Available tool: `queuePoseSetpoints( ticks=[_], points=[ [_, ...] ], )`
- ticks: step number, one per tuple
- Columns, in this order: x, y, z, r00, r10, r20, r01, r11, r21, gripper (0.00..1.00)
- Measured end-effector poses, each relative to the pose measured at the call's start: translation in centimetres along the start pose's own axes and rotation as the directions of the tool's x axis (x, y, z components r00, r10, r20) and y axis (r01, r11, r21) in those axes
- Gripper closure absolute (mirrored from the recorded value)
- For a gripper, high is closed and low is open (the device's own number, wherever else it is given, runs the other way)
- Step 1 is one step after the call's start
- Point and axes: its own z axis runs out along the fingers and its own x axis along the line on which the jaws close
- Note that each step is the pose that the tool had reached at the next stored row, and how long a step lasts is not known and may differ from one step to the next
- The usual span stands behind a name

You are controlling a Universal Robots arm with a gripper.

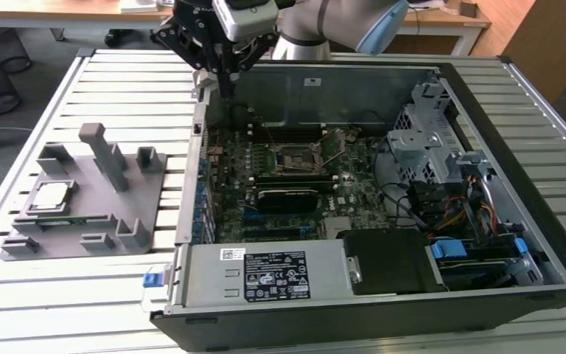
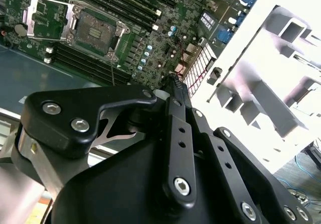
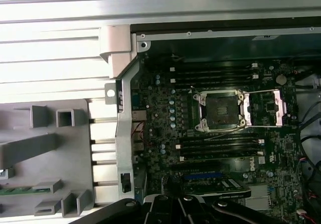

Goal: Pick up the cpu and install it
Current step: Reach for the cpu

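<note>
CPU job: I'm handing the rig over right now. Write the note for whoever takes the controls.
Tool: shut, holding nothing. It hangs above the far corner of the open computer case, on the exterior view's left.
cpu: lying flat on the grey fixture, outside the case on the exterior view's left, well apart from the tool.
Socket: on the motherboard, open, with no chip in it.
Done: nothing that shows.
Left: pickup and install, both not yet done.
</note>
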Motion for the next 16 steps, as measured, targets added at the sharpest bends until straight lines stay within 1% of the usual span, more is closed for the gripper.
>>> queuePoseSetpoints(
  ticks=[16],
  points=[
    [1.4, -0.1, 0.03, 1.0, 0.0, 0.0001, 0.0, 1.0, -0.0001, 0.89]
  ],
)
